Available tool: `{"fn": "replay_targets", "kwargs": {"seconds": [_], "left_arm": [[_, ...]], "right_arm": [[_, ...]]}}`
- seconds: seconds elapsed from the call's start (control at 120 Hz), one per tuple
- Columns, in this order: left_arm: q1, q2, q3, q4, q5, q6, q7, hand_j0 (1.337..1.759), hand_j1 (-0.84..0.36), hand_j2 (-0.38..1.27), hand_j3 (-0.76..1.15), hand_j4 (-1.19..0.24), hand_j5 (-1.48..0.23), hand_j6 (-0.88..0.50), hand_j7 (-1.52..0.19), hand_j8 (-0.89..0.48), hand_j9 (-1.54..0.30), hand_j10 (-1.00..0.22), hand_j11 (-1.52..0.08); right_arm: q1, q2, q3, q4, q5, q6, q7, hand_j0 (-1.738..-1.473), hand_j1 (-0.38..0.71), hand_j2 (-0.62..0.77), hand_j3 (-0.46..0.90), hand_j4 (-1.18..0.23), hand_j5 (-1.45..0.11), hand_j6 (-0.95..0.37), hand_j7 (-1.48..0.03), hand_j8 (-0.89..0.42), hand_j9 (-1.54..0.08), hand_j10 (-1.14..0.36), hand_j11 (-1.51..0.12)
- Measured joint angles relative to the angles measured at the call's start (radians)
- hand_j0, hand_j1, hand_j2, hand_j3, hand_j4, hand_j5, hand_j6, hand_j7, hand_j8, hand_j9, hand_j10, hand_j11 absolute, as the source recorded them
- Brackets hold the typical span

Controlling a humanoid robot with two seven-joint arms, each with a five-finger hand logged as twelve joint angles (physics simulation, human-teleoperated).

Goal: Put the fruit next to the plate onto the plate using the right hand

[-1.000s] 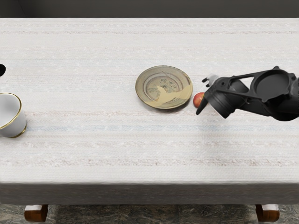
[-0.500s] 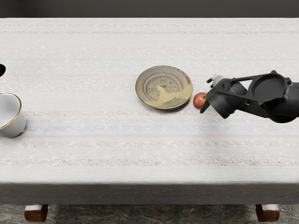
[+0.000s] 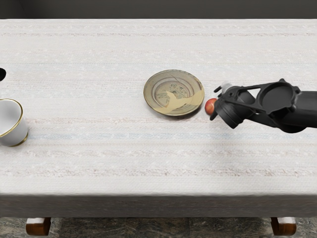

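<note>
Right of the plate [image 3: 150, 92], the right hand [image 3: 229, 105] touches the fruit [image 3: 210, 104] (grip unclear), cup [image 3: 11, 125] far left.

Red fruit [image 3: 210, 104] on table [image 3: 99, 49], just right of plate [image 3: 174, 92]. Right hand [image 3: 230, 106] up against fruit, side away from plate. White cup [image 3: 10, 122] far left of plate; left hand [image 3: 1, 74] sliver farther left.

A long pale table [image 3: 99, 163] in a dim room.
The top is off-white with a woven look and faint stripes running left to right, evenly lit with only soft shadows. Its front edge drops in a grey shaded strip. Beneath it, two brown wooden legs [image 3: 38, 226] stand near the left and right corners on a dark mottled floor [image 3: 158, 228]. Behind the far edge runs a dark band [image 3: 158, 9].
</note>
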Motion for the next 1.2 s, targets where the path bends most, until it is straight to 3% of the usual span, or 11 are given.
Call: {"fn": "replay_targets", "kwargs": {"seconds": [0.15,0.283,0.308,0.375,0.45,0.6,0.742,0.867,1.025,1.2], "left_arm": [[0.000,0.000,0.000,0.000,0.000,0.000,0.000,1.658,0.34,0.00,0.00,-0.01,-0.01,-0.01,-0.01,-0.01,-0.01,-0.01,-0.01],[0.000,0.000,0.000,0.000,0.000,0.000,0.000,1.658,0.34,0.00,0.00,-0.01,-0.01,-0.01,-0.01,-0.01,-0.01,-0.01,-0.01],[0.000,0.000,0.000,0.000,0.000,0.000,0.000,1.658,0.34,0.00,0.00,-0.01,-0.01,-0.01,-0.01,-0.01,-0.01,-0.01,-0.01],[0.000,0.000,0.000,0.000,0.000,0.000,0.000,1.658,0.34,0.00,0.00,-0.01,-0.01,-0.01,-0.01,-0.01,-0.01,-0.01,-0.01],[-0.001,0.000,0.000,0.000,0.000,0.000,0.000,1.658,0.34,0.00,0.00,-0.01,-0.01,-0.01,-0.01,-0.01,-0.01,-0.01,-0.01],[0.000,0.000,0.000,0.000,0.000,0.000,0.000,1.658,0.34,0.00,0.00,-0.01,-0.01,-0.01,-0.01,-0.01,-0.01,-0.01,-0.01],[-0.001,0.000,0.000,0.000,0.000,0.000,0.000,1.658,0.34,0.00,0.00,-0.01,-0.01,-0.01,-0.01,-0.01,-0.01,-0.01,-0.01],[-0.001,0.000,0.000,0.000,0.000,0.000,0.000,1.658,0.34,0.00,0.00,-0.01,-0.01,-0.01,-0.01,-0.01,-0.01,-0.01,-0.01],[0.000,0.000,0.000,0.000,0.000,0.000,0.000,1.658,0.34,0.00,0.00,-0.01,-0.01,-0.01,-0.01,-0.01,-0.01,-0.01,-0.01],[0.000,0.000,0.000,0.000,0.000,0.000,0.000,1.658,0.34,0.00,0.00,-0.01,-0.01,-0.01,-0.01,-0.01,-0.01,-0.01,-0.01]], "right_arm": [[-0.002,0.006,0.000,-0.007,0.000,0.000,0.000,-1.658,0.04,-0.06,0.00,-0.33,-0.43,-0.33,-0.43,-0.33,-0.43,-0.33,-0.43],[-0.024,0.029,0.000,-0.037,-0.030,0.000,0.000,-1.658,0.17,-0.09,0.00,-0.43,-0.56,-0.43,-0.56,-0.43,-0.56,-0.43,-0.56],[-0.031,0.032,0.003,-0.043,-0.045,0.001,0.000,-1.657,0.21,-0.08,0.00,-0.48,-0.63,-0.47,-0.63,-0.48,-0.63,-0.48,-0.63],[-0.050,0.030,0.025,-0.056,-0.073,0.002,-0.001,-1.654,0.25,0.12,0.00,-0.58,-0.78,-0.45,-0.77,-0.49,-0.78,-0.58,-0.78],[-0.068,-0.010,0.066,-0.063,-0.088,0.004,-0.001,-1.652,0.25,0.14,0.00,-0.62,-0.91,-0.40,-0.88,-0.43,-0.91,-0.66,-0.91],[-0.164,-0.219,0.380,-0.043,-0.096,0.041,-0.002,-1.650,0.29,0.20,0.00,-0.58,-1.04,-0.32,-1.01,-0.35,-1.03,-0.77,-1.03],[-0.211,-0.316,0.692,0.131,-0.085,0.189,-0.002,-1.650,0.29,0.26,0.00,-0.62,-1.10,-0.32,-1.07,-0.32,-1.09,-0.82,-1.08],[-0.218,-0.251,0.754,0.177,-0.103,0.223,-0.001,-1.650,0.30,0.35,0.00,-0.63,-1.13,-0.32,-1.10,-0.33,-1.12,-0.84,-1.12],[-0.227,-0.084,0.715,0.035,-0.206,0.232,-0.001,-1.653,0.31,0.39,0.00,-0.65,-1.18,-0.29,-1.12,-0.32,-1.16,-0.84,-1.16],[-0.230,-0.021,0.681,-0.054,-0.255,0.234,-0.001,-1.653,0.25,0.35,0.00,-0.71,-1.19,-0.35,-1.13,-0.34,-1.18,-0.85,-1.18]]}}
